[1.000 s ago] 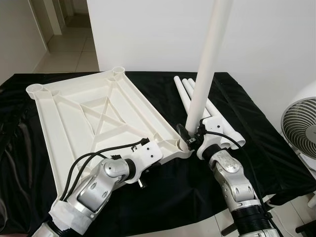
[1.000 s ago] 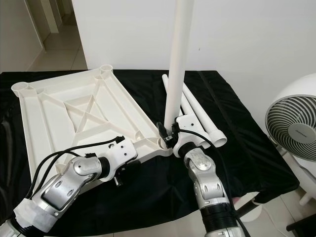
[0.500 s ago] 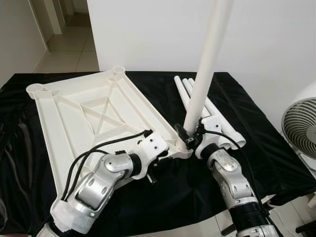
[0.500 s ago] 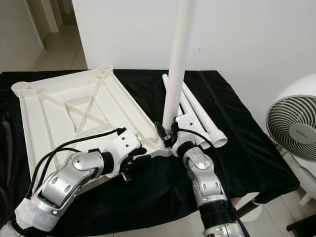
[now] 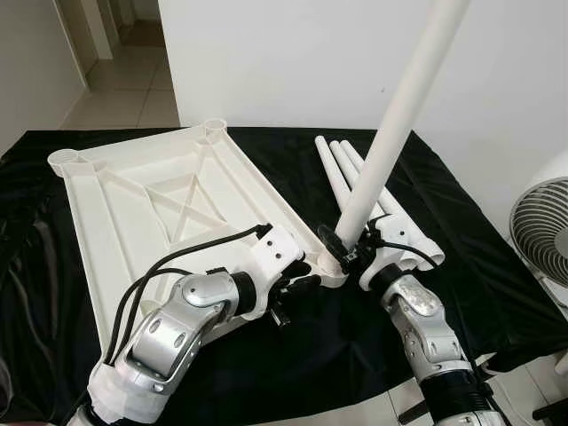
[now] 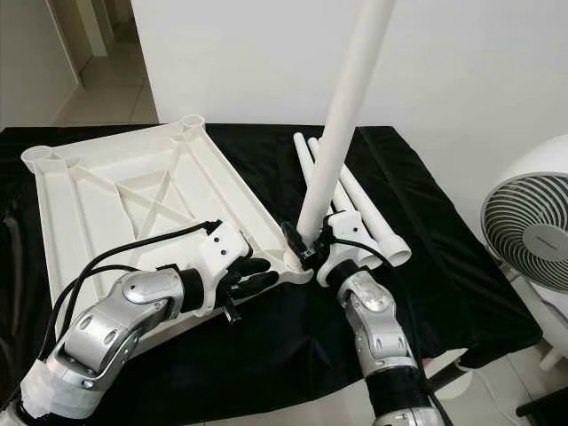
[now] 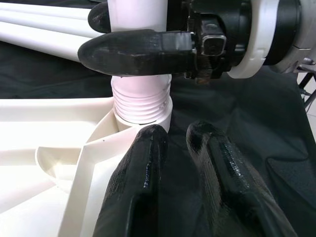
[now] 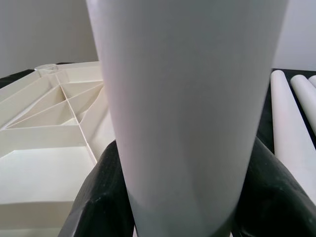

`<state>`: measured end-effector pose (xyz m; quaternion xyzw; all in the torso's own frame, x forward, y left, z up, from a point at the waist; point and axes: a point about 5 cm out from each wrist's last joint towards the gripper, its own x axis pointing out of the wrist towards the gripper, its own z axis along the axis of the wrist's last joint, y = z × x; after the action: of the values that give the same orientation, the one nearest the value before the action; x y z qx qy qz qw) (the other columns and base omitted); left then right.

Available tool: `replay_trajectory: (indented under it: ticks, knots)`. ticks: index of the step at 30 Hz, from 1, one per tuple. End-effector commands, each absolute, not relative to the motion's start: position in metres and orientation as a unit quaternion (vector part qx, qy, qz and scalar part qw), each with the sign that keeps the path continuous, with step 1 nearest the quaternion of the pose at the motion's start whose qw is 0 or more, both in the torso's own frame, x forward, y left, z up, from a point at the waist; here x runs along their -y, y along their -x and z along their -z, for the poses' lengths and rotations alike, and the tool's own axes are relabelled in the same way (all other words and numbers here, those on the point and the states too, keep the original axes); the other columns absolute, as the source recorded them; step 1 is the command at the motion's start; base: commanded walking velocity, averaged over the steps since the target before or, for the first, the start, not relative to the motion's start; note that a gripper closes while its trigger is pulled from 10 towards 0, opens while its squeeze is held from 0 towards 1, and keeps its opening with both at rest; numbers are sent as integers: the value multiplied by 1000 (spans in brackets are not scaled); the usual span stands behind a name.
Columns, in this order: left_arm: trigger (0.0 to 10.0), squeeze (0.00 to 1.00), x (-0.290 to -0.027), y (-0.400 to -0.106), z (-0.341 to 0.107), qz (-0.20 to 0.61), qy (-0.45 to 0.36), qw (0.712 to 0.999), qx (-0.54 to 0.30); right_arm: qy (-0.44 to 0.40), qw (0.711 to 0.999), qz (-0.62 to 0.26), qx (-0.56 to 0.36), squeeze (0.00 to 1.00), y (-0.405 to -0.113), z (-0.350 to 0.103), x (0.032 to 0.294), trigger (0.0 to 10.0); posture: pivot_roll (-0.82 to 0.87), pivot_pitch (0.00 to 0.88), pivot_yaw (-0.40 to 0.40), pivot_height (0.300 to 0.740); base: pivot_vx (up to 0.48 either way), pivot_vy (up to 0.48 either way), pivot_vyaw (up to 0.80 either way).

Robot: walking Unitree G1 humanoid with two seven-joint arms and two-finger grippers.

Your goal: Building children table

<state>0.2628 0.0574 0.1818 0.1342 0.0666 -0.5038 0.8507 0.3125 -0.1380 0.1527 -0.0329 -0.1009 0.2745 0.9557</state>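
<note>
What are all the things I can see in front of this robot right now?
Tabletop: one, white, upside down on the black cloth, ribbed underside up.
Held leg: one, white, tilted, its threaded end at the tabletop's near right corner socket.
Spare legs: three, white, lying side by side on the cloth behind the held leg.
Black cloth: one, covering the work surface.
Fan: one, white, at the far right.
Left gripper: black fingers close together, by the corner socket.
Right gripper: black fingers clamped around the held leg.

Home: tiled hallway point(image 5: 124, 62), fan point(image 6: 532, 226).
</note>
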Motion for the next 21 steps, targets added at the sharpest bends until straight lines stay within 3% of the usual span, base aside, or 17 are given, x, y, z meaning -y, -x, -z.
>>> replay_trajectory:
  ticks: [1, 21]
  knots:
    - [10000, 0, -58, -259, -182, 516, -127, 844, -73, 38, 954, -289, 68, 0, -308, -137, 139, 10000, 25, 64, -20, 740, 0, 0, 0]
    - [10000, 0, -59, -259, -184, 512, -126, 846, -77, 14, 973, -228, -7, 0, -324, -126, 140, 10000, 29, 68, -14, 740, 0, 0, 0]
